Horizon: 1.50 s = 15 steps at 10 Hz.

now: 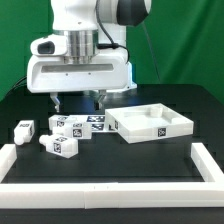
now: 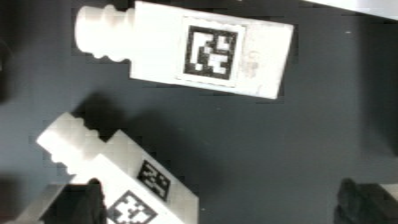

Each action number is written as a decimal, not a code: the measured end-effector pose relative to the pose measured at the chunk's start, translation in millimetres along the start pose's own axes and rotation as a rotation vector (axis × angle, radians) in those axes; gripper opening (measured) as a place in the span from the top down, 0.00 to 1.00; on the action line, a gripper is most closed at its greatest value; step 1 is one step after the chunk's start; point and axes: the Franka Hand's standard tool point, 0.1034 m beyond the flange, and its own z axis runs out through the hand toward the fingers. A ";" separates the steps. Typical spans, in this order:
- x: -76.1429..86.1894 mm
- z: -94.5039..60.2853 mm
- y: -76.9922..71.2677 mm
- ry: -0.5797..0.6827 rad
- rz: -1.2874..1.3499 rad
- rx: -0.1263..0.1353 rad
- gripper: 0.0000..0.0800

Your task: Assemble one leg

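Observation:
Several white legs with black-and-white tags lie on the black table. In the exterior view one leg (image 1: 65,124) lies right under my gripper (image 1: 78,100), with another leg (image 1: 95,123) beside it toward the exterior view's right. Two more legs (image 1: 23,129) (image 1: 60,145) lie toward the left and front. In the wrist view my gripper (image 2: 217,205) is open and holds nothing. One tagged leg (image 2: 111,172) lies well below one dark finger (image 2: 71,205). A second leg (image 2: 199,50) with a ribbed end lies farther off.
The large white square tray-like panel (image 1: 150,122) lies at the exterior view's right, close to the legs. A low white border (image 1: 100,188) runs along the table's front and sides. A green backdrop stands behind the arm.

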 end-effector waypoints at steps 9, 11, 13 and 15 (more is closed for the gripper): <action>-32.4 6.2 -65.9 0.092 0.061 -0.030 0.19; -27.5 16.6 -88.5 0.074 -0.071 -0.038 0.19; -34.7 29.6 -91.8 0.066 -0.123 -0.057 0.19; -34.3 29.8 -92.5 0.062 -0.123 -0.055 0.19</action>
